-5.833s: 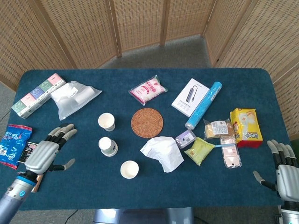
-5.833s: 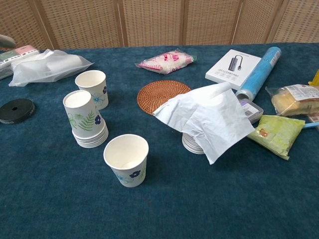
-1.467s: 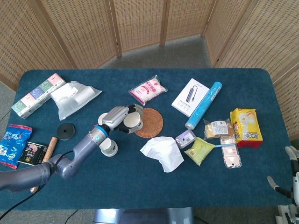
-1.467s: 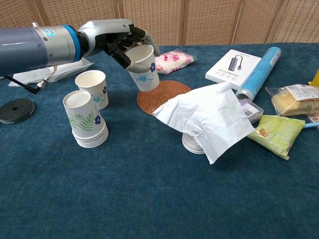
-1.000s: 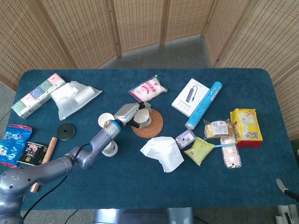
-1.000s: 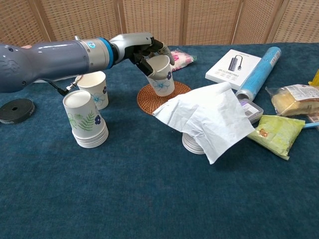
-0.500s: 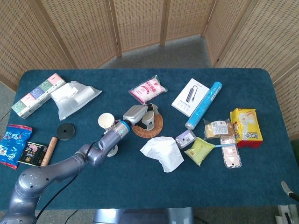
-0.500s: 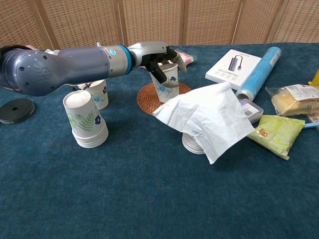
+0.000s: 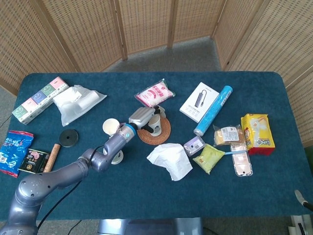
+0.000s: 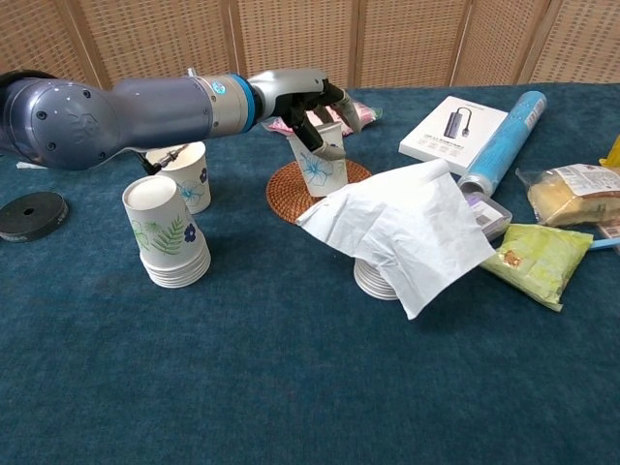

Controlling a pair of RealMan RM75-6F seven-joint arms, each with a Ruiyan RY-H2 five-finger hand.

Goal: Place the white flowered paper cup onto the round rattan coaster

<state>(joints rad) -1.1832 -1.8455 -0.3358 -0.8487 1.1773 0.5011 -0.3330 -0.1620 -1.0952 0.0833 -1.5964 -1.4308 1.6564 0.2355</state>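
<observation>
While the head view shows the left hand (image 9: 143, 117) from above, over the round rattan coaster (image 9: 154, 134), the chest view shows its fingers (image 10: 312, 124) gripping the white flowered paper cup (image 10: 322, 167), which stands tilted on that coaster (image 10: 291, 189). The right hand is mostly out of sight.

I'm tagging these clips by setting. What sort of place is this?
Probably an indoor test or demo space, not a home: woven rattan screens fence in a table with a blue cloth, strewn with unrelated items like snack packets and an adapter box.
</observation>
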